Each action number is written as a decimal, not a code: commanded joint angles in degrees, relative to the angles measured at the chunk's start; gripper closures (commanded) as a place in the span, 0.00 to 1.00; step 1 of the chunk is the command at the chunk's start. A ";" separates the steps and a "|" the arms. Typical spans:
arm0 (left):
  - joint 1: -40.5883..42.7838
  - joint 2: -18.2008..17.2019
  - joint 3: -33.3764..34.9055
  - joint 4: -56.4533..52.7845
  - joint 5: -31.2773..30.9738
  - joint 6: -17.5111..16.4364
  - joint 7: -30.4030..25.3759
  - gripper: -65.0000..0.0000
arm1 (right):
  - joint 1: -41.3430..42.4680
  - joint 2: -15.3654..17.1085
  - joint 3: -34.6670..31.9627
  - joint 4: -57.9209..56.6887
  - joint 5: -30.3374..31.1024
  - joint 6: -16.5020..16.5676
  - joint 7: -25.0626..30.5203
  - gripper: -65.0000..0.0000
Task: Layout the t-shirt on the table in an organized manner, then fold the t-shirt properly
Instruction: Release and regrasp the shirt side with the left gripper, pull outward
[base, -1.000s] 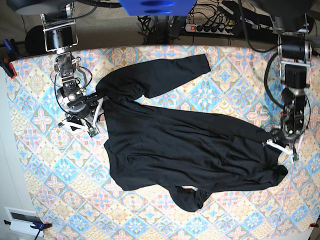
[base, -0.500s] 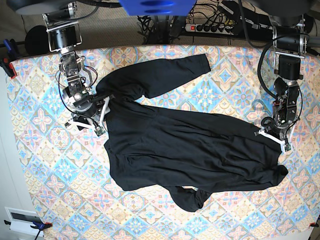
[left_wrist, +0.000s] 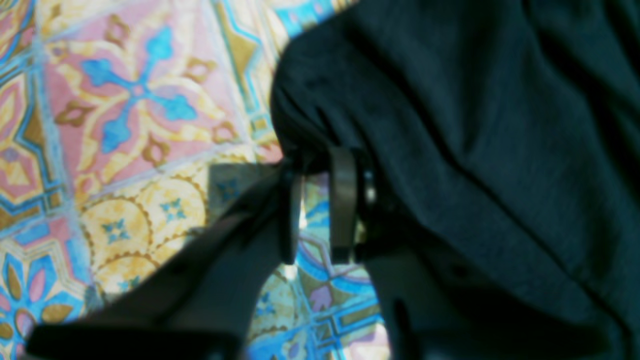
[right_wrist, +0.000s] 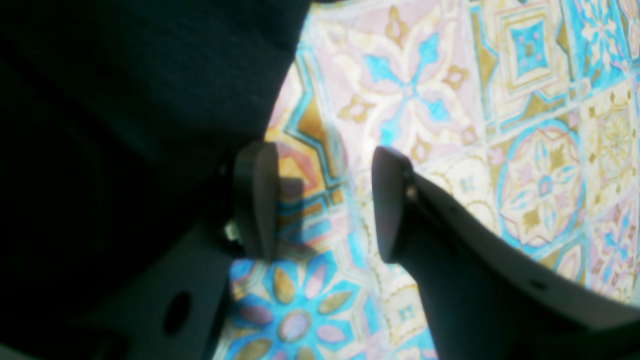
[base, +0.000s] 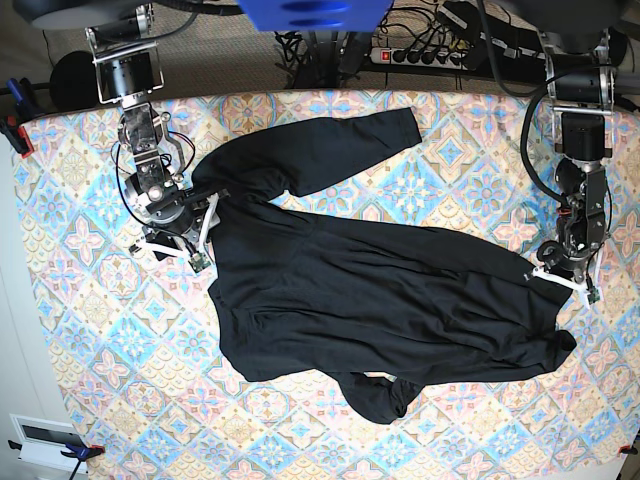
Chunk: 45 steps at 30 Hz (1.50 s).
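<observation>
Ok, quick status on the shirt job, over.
Left gripper narrow at t-shirt edge, grip unclear. Right gripper open beside the fabric. T-shirt spread, rumpled, unfolded. Nothing in the way.

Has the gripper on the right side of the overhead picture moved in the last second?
Yes. The left gripper has drifted slightly, still at the t-shirt edge.
</observation>
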 joint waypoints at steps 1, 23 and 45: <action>-1.15 -0.50 -0.81 1.03 0.02 0.13 -0.78 0.78 | 1.04 0.59 0.26 0.95 -0.01 -0.20 0.88 0.57; -1.33 3.28 -0.81 2.61 -10.61 0.13 -0.86 0.49 | 1.13 0.59 0.52 0.60 -0.01 -0.20 0.88 0.57; 5.27 -0.41 1.13 17.12 -10.61 0.13 4.23 1.00 | 1.22 0.59 0.61 0.51 -0.01 -0.20 0.96 0.57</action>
